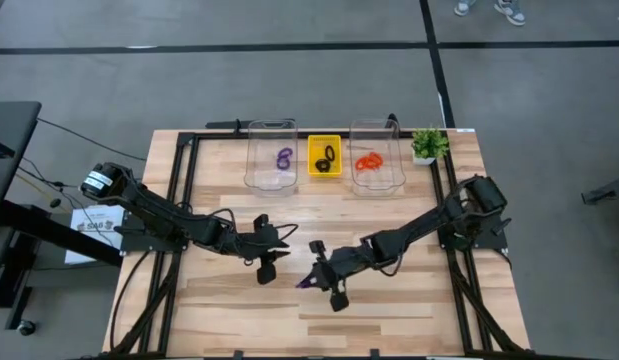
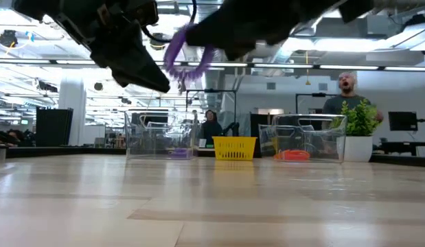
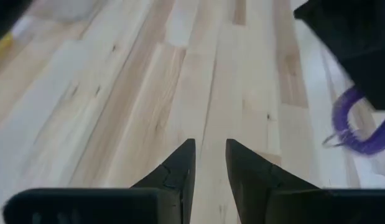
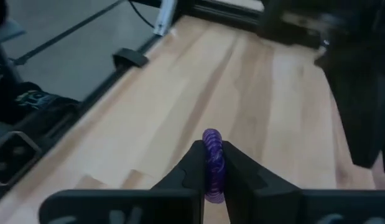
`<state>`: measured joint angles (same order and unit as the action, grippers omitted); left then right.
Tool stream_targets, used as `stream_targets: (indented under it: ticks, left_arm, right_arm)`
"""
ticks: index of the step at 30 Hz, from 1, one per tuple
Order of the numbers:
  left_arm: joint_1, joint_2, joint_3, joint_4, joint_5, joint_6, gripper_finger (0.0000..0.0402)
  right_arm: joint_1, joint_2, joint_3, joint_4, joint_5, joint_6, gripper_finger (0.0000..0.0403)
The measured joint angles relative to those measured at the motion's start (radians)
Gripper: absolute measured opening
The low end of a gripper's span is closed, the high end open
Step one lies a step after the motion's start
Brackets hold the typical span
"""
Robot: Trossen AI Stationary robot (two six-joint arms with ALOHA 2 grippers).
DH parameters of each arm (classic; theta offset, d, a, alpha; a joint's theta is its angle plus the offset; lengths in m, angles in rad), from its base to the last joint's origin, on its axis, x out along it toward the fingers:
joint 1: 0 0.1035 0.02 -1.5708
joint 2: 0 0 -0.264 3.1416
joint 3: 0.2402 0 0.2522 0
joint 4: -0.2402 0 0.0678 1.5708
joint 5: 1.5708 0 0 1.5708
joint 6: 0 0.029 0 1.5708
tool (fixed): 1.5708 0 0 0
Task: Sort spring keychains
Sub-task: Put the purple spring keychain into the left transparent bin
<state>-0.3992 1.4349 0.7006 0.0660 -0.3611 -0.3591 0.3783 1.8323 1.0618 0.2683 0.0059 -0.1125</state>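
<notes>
Pale wood tabletop (image 1: 409,300), open lab behind. I am watching the right pincer (image 4: 212,163) clenching a purple spring keychain (image 4: 213,163) by a thin edge, lifted mid-table; it could be slipping out in transit. Left pincer (image 3: 209,163) hanging beside it, slightly parted, empty, risking a bump. Farther off, the purple bin (image 1: 271,155), yellow tray (image 1: 325,158), orange bin (image 1: 376,158).

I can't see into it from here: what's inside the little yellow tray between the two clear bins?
From above, the yellow tray holds a black spring keychain, possibly more than one coil. In the low view its slatted wall hides the contents.
</notes>
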Motion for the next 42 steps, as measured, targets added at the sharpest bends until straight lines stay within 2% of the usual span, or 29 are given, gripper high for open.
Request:
stream_targets:
  ticks: [10,16,20,25,29,37,42]
  left_arm:
    - [-0.032,0.000,0.000,0.059,0.002,0.093,0.0086]
    - [-0.038,0.000,0.000,0.097,0.071,0.123,0.0086]
    - [-0.040,0.009,0.000,0.121,0.081,0.138,0.0090]
    - [-0.037,0.070,0.000,0.184,0.085,0.175,0.0110]
    - [-0.032,0.111,-0.001,0.242,0.087,0.241,0.0129]
    - [-0.032,0.110,-0.001,0.253,0.154,0.280,0.0150]
    - [-0.025,0.110,-0.001,0.257,0.157,0.340,0.0152]
  right_arm:
    - [0.059,-0.030,0.000,-0.008,0.125,-0.019,0.0041]
    - [0.051,-0.030,0.001,-0.001,0.126,-0.019,0.0026]
    - [0.045,-0.030,0.001,0.001,0.127,-0.019,0.0029]
    - [0.034,-0.031,0.001,0.001,0.127,-0.019,0.0039]
    - [0.025,-0.031,0.002,-0.020,0.127,-0.019,0.0031]
    - [0.019,-0.031,0.002,-0.053,0.134,-0.019,0.0034]
    - [-0.002,-0.031,0.002,-0.056,0.137,-0.043,0.0036]
